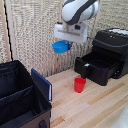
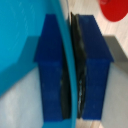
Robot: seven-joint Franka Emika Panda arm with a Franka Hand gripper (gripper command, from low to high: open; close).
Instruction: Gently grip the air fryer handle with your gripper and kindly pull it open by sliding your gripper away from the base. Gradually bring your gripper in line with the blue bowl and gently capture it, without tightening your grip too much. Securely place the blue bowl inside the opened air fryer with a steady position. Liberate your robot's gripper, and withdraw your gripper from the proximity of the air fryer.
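Observation:
The black air fryer (image 1: 111,47) stands at the exterior view's right, its drawer (image 1: 97,65) pulled out and open. The handle is not clear to me against the black drawer face. My gripper (image 1: 68,44) hangs high above the table, to the exterior view's left of the fryer, shut on the rim of the blue bowl (image 1: 60,47). In the wrist view the two blue-padded fingers (image 2: 52,75) clamp the thin bowl rim (image 2: 69,65) between them; the bowl's inside fills one side of that view.
A red cup (image 1: 80,84) stands on the wooden table (image 1: 95,107) in front of the fryer drawer; it also shows in the wrist view (image 2: 116,9). A large black fabric case (image 1: 20,97) with a separate blue book or folder upright at its right side sits at the exterior view's left. A woven screen lies behind.

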